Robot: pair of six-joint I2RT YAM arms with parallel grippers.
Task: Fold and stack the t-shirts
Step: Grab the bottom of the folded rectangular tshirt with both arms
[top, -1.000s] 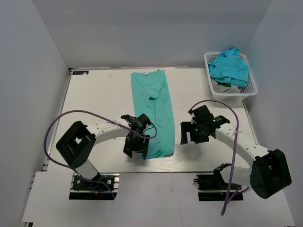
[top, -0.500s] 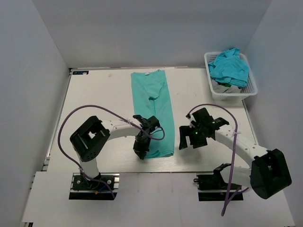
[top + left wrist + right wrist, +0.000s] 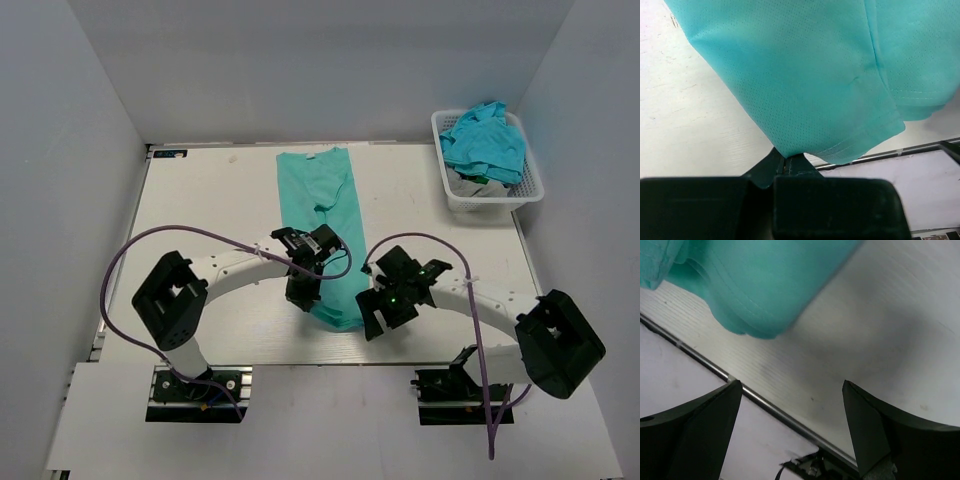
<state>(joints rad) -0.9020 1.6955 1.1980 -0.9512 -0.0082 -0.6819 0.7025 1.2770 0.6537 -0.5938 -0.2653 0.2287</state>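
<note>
A teal-green t-shirt (image 3: 325,215) lies as a long narrow strip down the middle of the table, its white neck label at the far end. My left gripper (image 3: 304,296) is shut on the near left corner of its hem, and that corner is drawn up off the table. In the left wrist view the fingertips (image 3: 786,163) pinch the t-shirt's (image 3: 810,70) corner. My right gripper (image 3: 373,318) stands open just right of the near right corner, with nothing in it. The right wrist view shows the t-shirt's folded edge (image 3: 755,285) ahead of the open gripper (image 3: 790,410), apart from it.
A white lattice basket (image 3: 522,188) at the far right corner holds more turquoise t-shirts (image 3: 485,140). The table's near edge rail (image 3: 765,407) runs just under my right gripper. Grey walls close in the table on three sides.
My left gripper shut on the near left hem corner and drew it up and inward. My right gripper moved left and nearer to the t-shirt's near right corner, staying open.
</note>
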